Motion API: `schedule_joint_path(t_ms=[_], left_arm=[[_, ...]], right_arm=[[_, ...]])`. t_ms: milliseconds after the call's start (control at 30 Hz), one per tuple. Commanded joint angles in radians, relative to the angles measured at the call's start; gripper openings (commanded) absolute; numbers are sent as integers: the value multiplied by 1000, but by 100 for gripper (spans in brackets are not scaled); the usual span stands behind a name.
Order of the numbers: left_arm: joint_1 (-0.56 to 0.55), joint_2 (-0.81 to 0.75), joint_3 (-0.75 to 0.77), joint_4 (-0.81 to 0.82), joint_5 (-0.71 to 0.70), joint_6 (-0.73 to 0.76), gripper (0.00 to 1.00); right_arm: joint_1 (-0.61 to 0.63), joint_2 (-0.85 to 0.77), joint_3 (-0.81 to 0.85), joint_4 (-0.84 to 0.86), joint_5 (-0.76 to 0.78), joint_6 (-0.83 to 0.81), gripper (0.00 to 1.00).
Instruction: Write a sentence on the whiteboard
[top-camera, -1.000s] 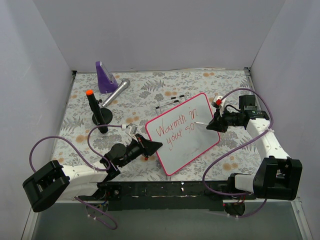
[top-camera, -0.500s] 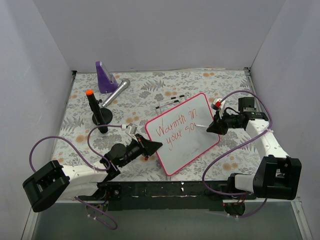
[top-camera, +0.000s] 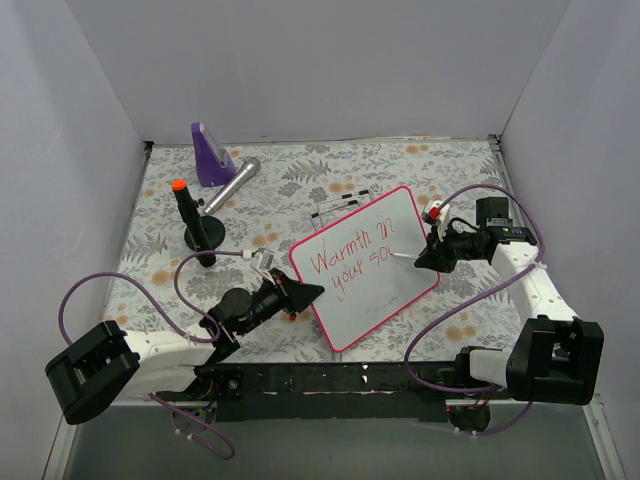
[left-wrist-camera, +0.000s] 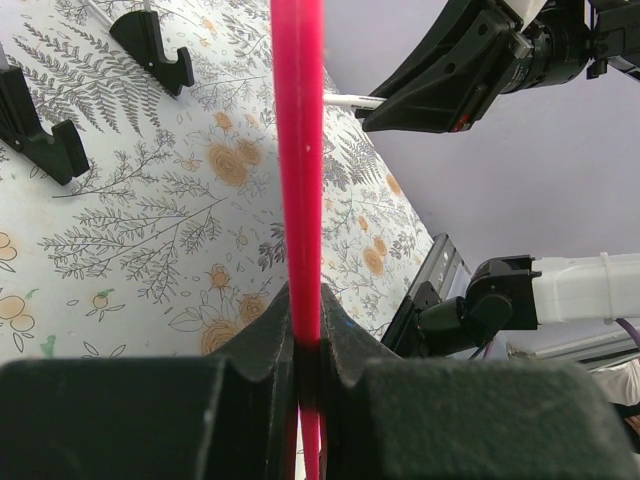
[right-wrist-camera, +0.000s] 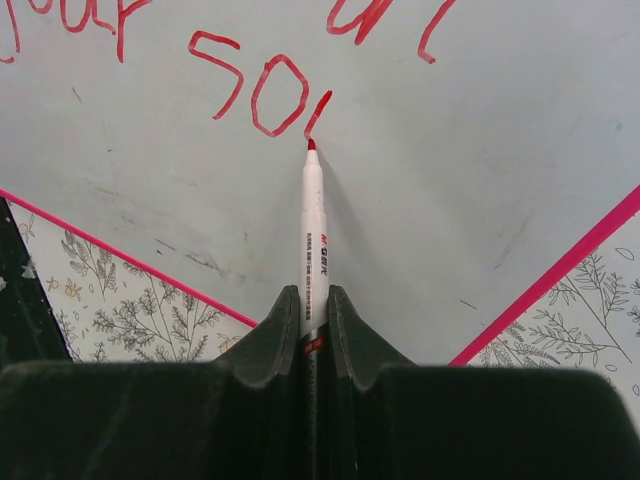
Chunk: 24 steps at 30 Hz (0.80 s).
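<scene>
The leaf-and-flower-printed desk carries a small glossy whiteboard with a pink-red frame, propped up at a tilt just off centre toward 4 o'clock. The left fingers are clamped on the frame at the board's 8 o'clock edge. The right fingers, in from 3 o'clock, pinch a slim white red-tipped marker, its tip on the board. The red handwritten sentence reads "Warmth in your so" plus one stroke, so I'd say writing is mid-word. Next comes finishing that letter with light pressure, drifting toward 3 o'clock.

One whiteboard, one marker, one microphone, one purple wedge, one black stand
</scene>
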<state>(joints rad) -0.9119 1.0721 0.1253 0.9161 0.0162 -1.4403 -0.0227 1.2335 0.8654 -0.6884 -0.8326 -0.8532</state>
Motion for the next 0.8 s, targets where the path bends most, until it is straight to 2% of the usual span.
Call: schedule_joint_path(t_ms=[0,767], left_arm=[[-2,-20,4,72,22,32,0],[-1,-14,2,79,25,32,0]], right_arm=[[3,-16,-5,6,27,-1,1],[0,29,87,70,30,63,1]])
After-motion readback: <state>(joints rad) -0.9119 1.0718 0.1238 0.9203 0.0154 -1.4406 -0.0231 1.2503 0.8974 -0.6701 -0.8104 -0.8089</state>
